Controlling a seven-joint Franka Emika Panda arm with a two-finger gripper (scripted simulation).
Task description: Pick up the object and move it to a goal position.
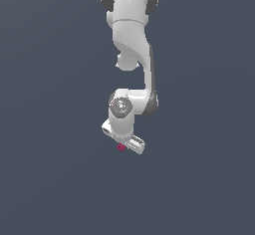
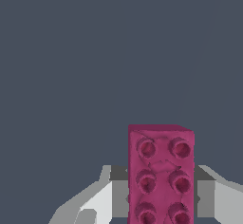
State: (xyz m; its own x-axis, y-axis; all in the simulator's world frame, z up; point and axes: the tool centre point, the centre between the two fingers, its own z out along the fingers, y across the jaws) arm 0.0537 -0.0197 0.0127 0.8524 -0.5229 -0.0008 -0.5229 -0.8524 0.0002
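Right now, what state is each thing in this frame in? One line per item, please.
pink block: studs face the wrist camera, sits between the pincer fingers, not visibly resting on any surface.
pincer: points down, fingers on either side of the block; firm contact can't be confirmed.
arm: hangs down from the top of the exterior view, wrist bent above the block.

One white robot arm [image 1: 130, 55], one tool [image 1: 124, 147], one magenta block [image 2: 160, 175] bearing six visible studs.
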